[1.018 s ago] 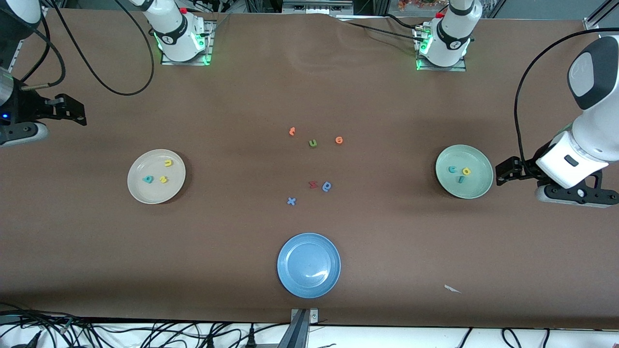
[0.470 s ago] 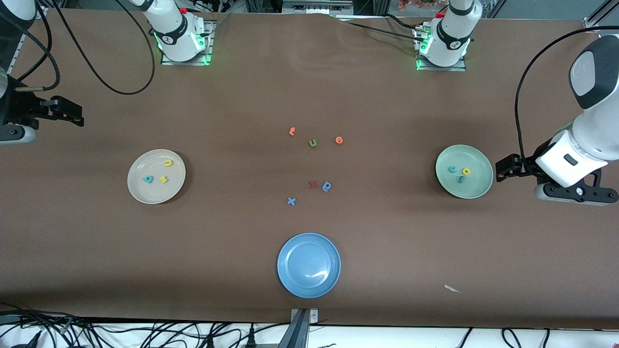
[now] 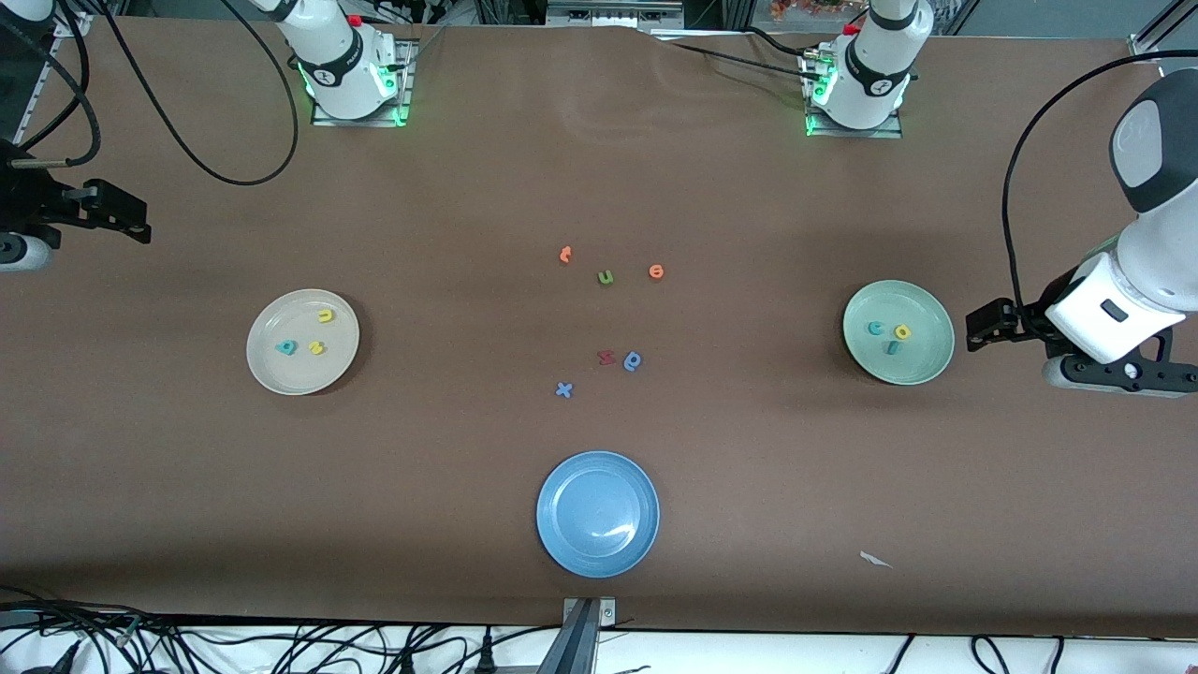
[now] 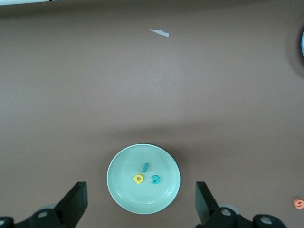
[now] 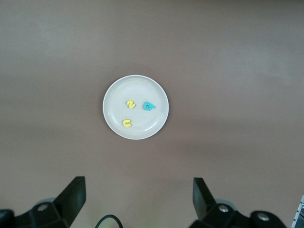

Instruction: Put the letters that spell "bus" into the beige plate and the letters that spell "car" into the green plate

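The beige plate [image 3: 271, 370] lies toward the right arm's end of the table and holds a teal "b" [image 3: 286, 347], a yellow "u" [image 3: 325, 315] and a yellow "s" [image 3: 316, 348]. In the right wrist view the same plate [image 5: 142, 88] shows well away from my open, empty right gripper [image 5: 137, 197]. That right gripper [image 3: 120, 213] hangs over the table's edge. The green plate [image 3: 922, 365] holds a teal "c" [image 3: 876, 328], a yellow "a" [image 3: 902, 331] and a teal "r" [image 3: 893, 347]. My left gripper [image 3: 983, 323] hangs open and empty beside it, its fingers [image 4: 76, 202] wide apart.
Mid-table lie loose letters: two orange ones [image 3: 564, 254] [image 3: 656, 271], a green "u" [image 3: 606, 276], a red one [image 3: 606, 357], a blue a-like one [image 3: 633, 360] and a blue "x" [image 3: 563, 389]. A blue plate [image 3: 562, 543] sits nearest the front camera. A white scrap [image 3: 875, 559] lies nearby.
My right gripper has drawn back from the beige plate toward the table's edge. My left gripper has shifted slightly away from the green plate. The letters have not moved.
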